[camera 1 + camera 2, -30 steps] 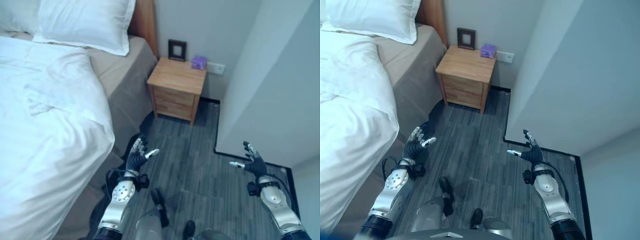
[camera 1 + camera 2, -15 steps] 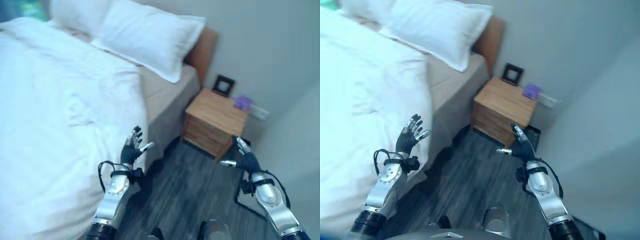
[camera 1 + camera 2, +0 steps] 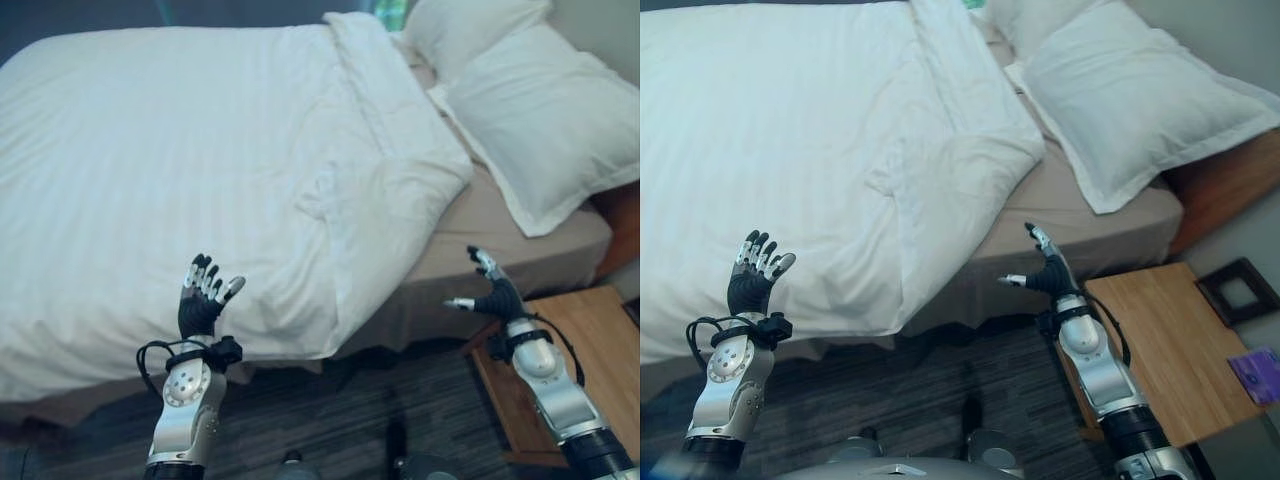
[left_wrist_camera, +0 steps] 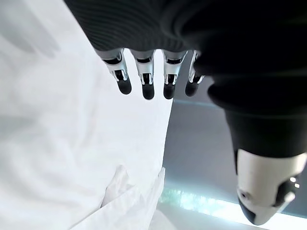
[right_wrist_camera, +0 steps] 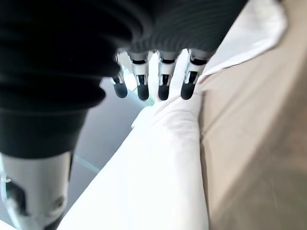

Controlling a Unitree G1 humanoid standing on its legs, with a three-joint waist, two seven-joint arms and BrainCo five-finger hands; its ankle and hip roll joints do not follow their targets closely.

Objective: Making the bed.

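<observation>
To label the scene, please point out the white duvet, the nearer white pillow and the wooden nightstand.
white duvet (image 3: 180, 150), left eye view, flat middle.
nearer white pillow (image 3: 1130, 100), right eye view, centre.
wooden nightstand (image 3: 1160, 340), right eye view, bare top.

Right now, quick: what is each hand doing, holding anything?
Left hand: open, holding nothing, raised near the white duvet's edge.
Right hand: open, holding nothing, beside the mattress.

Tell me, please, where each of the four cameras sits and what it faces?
Left eye view: head camera, looking down at the rumpled white duvet; both arms show.
Right eye view: same head, slightly aside; shares the big white pillow and light wooden nightstand.
Left wrist view: along the open left robot hand toward the duvet.
Right wrist view: along the open right robot hand toward the pillow and tan sheet.
</observation>
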